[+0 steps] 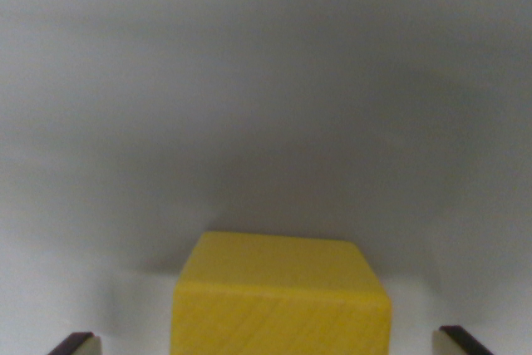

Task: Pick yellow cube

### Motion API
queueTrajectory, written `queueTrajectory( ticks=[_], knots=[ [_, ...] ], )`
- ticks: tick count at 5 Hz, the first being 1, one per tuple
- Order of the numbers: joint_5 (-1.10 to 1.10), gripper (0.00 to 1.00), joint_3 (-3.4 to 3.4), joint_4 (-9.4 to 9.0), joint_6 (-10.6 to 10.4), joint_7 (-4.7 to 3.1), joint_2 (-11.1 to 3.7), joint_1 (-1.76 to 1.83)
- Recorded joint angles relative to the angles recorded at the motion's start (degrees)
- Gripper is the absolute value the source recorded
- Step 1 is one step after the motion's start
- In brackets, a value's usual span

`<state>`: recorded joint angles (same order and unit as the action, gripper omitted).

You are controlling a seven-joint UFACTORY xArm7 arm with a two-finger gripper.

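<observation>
A yellow wooden cube (281,297) fills the bottom centre of the wrist view, resting on a pale grey surface (266,106). My gripper (270,342) is open: one fingertip (75,343) shows at the bottom left corner and the other fingertip (461,340) at the bottom right. The cube sits between them, with a clear gap on each side, the left gap wider than the right. Neither finger touches it. The cube's lower part is cut off by the frame's edge.
Only the plain grey surface, blurred and shadowed around the cube, extends to the top and both sides of the view.
</observation>
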<state>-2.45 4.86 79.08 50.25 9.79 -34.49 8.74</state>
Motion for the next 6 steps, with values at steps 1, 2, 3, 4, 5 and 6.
queueTrajectory(
  ticks=[1,2,3,4,5,6],
  knots=[
    [0.0,0.0,0.0,0.0,0.0,0.0,0.0,0.0],
    [0.0,1.0,0.0,0.0,0.0,0.0,0.0,0.0],
    [0.0,1.0,0.0,0.0,0.0,0.0,0.0,0.0],
    [0.0,1.0,0.0,0.0,0.0,0.0,0.0,0.0],
    [0.0,1.0,0.0,0.04,0.1,0.0,0.03,0.0],
    [0.0,1.0,0.0,0.04,0.1,0.0,0.03,0.0]
  ],
)
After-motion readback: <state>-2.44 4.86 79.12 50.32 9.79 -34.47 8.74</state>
